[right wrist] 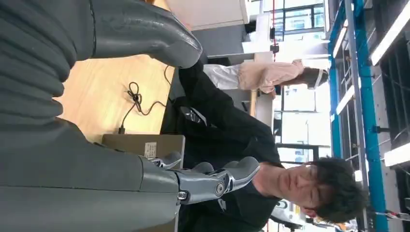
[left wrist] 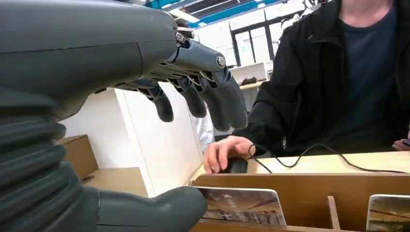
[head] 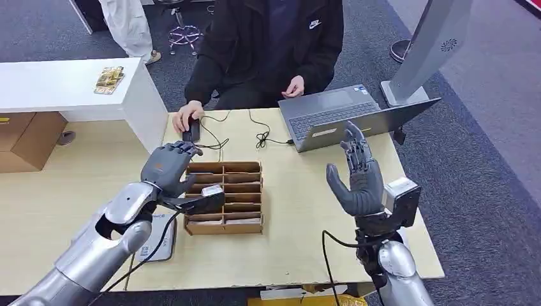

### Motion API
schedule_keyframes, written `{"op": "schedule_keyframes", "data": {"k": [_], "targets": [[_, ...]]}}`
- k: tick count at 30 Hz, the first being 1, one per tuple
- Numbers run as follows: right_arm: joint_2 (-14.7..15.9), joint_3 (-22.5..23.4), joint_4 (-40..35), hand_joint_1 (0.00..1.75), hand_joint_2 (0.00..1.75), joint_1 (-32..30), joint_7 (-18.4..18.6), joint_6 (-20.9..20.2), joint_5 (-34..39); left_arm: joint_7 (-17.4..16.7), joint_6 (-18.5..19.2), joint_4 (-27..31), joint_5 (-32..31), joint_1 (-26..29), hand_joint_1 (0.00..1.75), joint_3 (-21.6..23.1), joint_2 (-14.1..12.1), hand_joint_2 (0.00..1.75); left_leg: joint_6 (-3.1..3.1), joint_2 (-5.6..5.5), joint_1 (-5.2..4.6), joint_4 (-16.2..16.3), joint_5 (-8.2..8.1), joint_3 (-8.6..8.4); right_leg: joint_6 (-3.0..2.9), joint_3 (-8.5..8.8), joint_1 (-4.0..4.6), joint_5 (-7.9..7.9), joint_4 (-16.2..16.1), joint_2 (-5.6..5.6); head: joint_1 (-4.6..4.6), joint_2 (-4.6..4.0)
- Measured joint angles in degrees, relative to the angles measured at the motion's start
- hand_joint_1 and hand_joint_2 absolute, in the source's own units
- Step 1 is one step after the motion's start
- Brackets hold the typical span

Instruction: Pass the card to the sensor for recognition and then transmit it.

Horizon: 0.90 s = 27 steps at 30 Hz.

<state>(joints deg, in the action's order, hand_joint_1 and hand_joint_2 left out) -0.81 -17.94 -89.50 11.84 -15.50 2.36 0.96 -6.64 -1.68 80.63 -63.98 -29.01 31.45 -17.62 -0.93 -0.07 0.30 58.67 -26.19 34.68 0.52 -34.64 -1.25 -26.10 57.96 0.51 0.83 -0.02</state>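
The left hand hovers over the far-left end of the wooden card rack at mid-tabletop, fingers spread, holding nothing. A card stands in a rack slot just below its thumb. The right hand is raised open-palmed near the laptop. The person's jacket bears a white Nike swoosh (no other writing is legible).

wooden table with laptop, organizer

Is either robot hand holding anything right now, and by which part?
No. The left robot hand hovers over the card box; the right robot hand is raised and empty.
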Motion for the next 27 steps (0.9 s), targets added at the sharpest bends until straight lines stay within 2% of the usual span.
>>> {"op": "schedule_keyframes", "data": {"k": [10,16,27], "targets": [[-0.3,0.0,0.4,0.0,1.75,0.3,-0.1,-0.3,0.1,0.1,0.1,-1.0,0.0,-0.5,0.59,0.1,1.0,1.75,0.0,0.0,0.0,0.0,0.0,0.0,0.0,0.0,0.0,0.0,0.0,0.0,0.0,0.0],[-0.4,0.0,0.8,0.0,1.75,0.7,0.3,-0.4,0.1,0.0,0.4,-1.4,0.0,-0.7,0.47,0.2,1.5,1.75,0.0,0.0,0.0,0.0,0.0,0.0,0.0,0.0,0.0,0.0,0.0,0.0,0.0,0.0],[-0.6,0.0,1.3,0.0,1.75,1.0,0.1,-0.5,0.2,0.1,0.5,-2.1,0.1,-1.0,0.52,0.2,1.9,1.75,0.0,0.0,0.0,0.0,0.0,0.0,0.0,0.0,0.0,0.0,0.0,0.0,0.0,0.0]]}}
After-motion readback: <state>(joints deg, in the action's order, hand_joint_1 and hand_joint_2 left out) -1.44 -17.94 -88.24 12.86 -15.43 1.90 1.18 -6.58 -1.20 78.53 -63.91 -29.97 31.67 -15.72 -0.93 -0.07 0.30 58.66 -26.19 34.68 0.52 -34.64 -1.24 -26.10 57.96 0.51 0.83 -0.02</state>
